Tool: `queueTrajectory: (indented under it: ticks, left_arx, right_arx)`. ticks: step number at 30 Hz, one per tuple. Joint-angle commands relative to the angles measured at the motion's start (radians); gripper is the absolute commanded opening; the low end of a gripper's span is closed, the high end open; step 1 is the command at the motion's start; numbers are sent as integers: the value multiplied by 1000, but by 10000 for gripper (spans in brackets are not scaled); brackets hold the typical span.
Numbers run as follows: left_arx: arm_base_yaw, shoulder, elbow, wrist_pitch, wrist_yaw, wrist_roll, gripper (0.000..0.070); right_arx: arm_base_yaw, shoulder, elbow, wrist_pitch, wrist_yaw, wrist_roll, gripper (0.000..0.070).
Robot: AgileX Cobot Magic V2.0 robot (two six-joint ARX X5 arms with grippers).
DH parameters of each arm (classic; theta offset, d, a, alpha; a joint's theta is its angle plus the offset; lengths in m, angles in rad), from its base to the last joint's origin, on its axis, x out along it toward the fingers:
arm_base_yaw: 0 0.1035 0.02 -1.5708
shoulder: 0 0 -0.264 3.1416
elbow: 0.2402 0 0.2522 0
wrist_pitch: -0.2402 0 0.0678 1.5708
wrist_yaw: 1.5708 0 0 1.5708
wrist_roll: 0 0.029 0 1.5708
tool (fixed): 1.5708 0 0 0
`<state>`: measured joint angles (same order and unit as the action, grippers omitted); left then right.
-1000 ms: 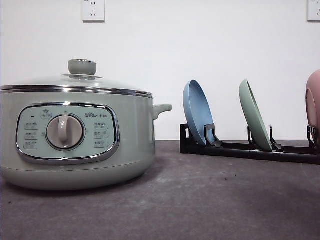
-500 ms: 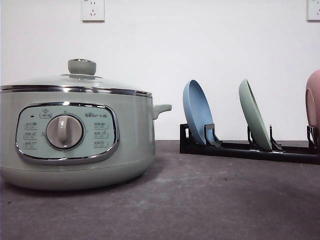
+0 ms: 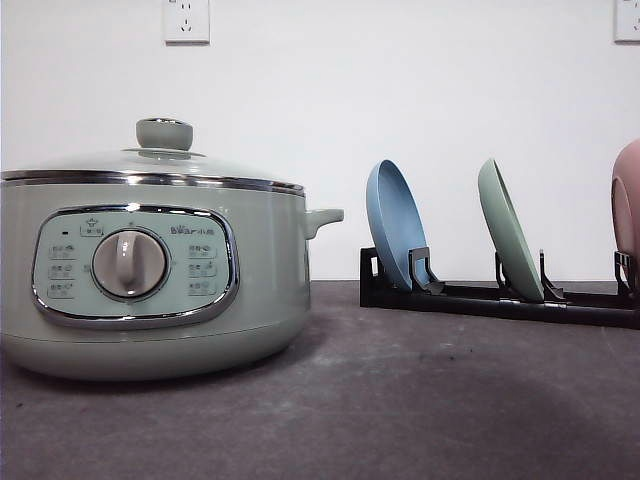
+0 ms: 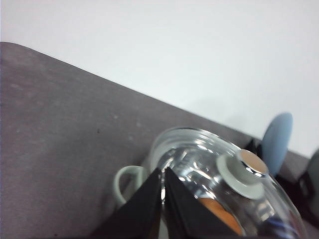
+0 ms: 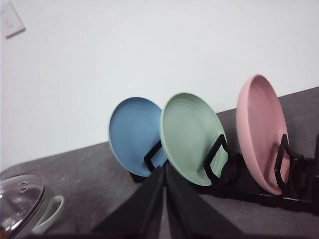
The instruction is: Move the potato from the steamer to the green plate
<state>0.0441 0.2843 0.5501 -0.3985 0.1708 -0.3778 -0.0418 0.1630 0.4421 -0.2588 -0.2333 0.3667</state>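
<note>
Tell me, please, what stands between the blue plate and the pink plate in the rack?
The green plate stands between the blue plate and pink plate, in the right wrist view.

The scene was lit evenly and brightly from above. A soft shadow was cast under the steamer (image 3: 150,270) on the table (image 3: 400,400). Glare was seen on the glass lid (image 4: 199,159). The left wrist view was slightly blurred.
</note>
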Motion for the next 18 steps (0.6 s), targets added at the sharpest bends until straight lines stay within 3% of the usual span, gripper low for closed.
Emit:
queueTrajectory:
  ticks: [1,13,18]
  left_arx:
    - [2,48,63,-24,34,80,2]
    - [-1,286,337,-268,309,259,1]
    - [-28,342,407,-392,378,339,1]
  right_arx:
    - [-1,43,53,-26,-26,-62,0]
    - [-1,415,420,-400,-290,-328,0]
    - [16,530,542,-562,-328,-403,0]
